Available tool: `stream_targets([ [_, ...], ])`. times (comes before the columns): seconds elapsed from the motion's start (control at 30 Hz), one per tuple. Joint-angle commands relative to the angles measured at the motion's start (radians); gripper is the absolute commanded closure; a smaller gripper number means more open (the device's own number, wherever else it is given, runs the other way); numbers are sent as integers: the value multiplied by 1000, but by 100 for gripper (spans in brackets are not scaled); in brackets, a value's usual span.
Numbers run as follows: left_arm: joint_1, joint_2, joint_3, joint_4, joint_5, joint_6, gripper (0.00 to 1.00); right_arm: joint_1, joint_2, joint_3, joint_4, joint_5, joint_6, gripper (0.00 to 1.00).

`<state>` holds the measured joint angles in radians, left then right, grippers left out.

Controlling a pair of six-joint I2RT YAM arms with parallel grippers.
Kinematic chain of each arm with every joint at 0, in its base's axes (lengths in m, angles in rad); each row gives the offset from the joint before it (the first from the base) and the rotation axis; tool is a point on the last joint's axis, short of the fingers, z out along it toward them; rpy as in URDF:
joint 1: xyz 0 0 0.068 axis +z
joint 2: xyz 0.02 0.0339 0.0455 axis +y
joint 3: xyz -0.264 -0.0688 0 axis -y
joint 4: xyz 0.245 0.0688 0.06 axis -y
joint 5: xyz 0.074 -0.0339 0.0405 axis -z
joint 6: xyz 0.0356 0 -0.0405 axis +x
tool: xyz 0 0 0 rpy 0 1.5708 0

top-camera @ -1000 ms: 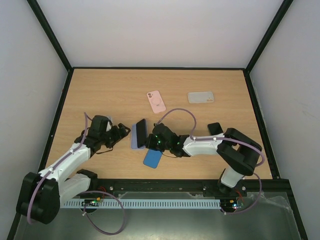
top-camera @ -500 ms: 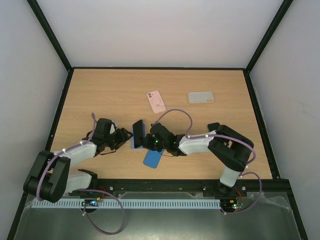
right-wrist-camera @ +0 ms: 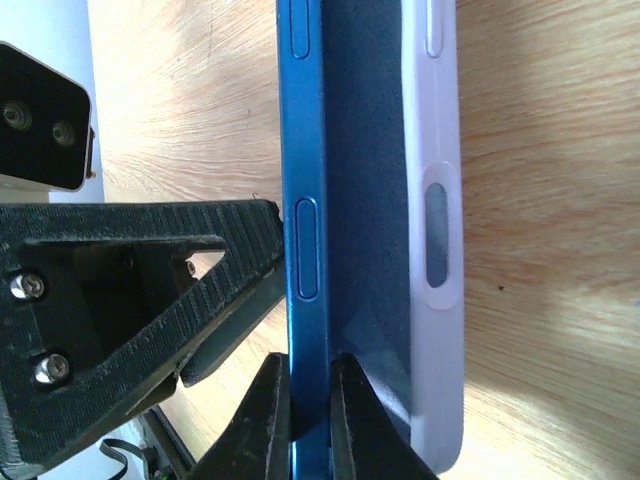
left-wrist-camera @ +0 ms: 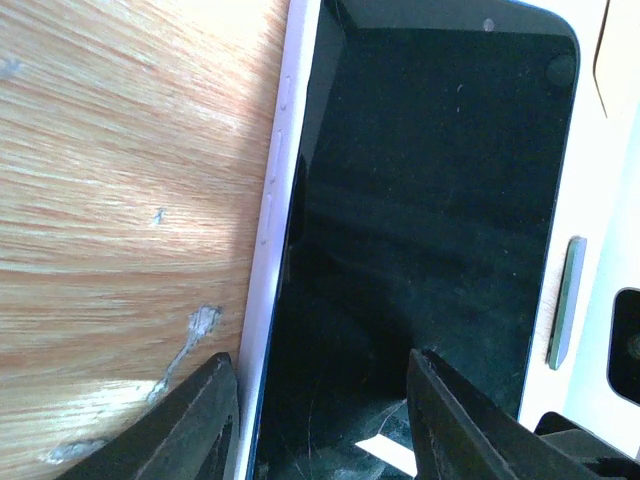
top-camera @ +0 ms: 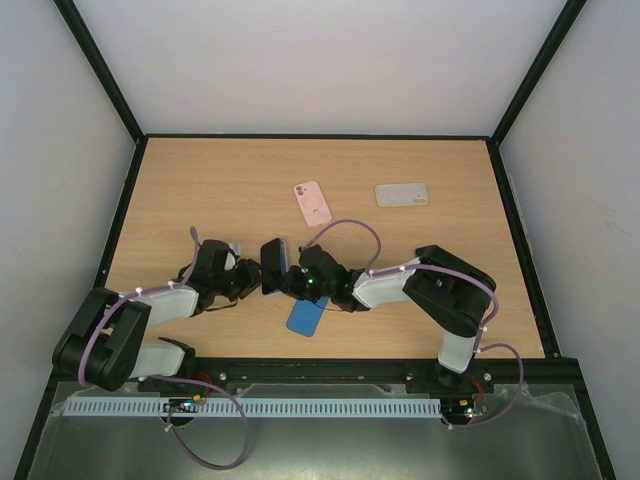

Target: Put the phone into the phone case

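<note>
A blue phone with a black screen stands on its edge, tilted into a lavender case at the table's near middle. My right gripper is shut on the phone's blue side rim, with the case's wall beside it; the right gripper pinches near one end. My left gripper is open against the phone's screen side. In the left wrist view the screen and the case edge fill much of the frame, and the left gripper has one finger outside the case edge and one over the screen.
A blue case lies flat just in front of the grippers. A pink case and a clear grey case lie farther back. The left gripper's black finger sits close beside the phone.
My left gripper has moved right, up to the phone. My right gripper has shifted left with the phone, which now stands less steeply in the case.
</note>
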<state>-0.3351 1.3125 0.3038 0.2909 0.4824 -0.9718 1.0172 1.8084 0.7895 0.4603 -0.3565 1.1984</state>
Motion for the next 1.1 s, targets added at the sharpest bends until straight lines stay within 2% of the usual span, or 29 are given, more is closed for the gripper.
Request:
stream_targets([
  [0.0, -53, 37, -28, 46, 44, -49, 54, 4, 30, -21, 55, -54, 38, 98],
  [0.23, -54, 21, 2, -36, 5, -27, 59, -5, 4, -26, -3, -38, -34, 96],
  [0.5, -18, -3, 18, -114, -25, 14, 61, -43, -122, 4, -212, 53, -172, 75],
  [0.7, 9, -2, 37, -142, -28, 45, 62, -86, -165, 8, -260, 63, -226, 62],
  [1.07, 46, 40, 67, -150, -27, 89, 61, -129, -26, 112, -227, 22, -246, 54],
])
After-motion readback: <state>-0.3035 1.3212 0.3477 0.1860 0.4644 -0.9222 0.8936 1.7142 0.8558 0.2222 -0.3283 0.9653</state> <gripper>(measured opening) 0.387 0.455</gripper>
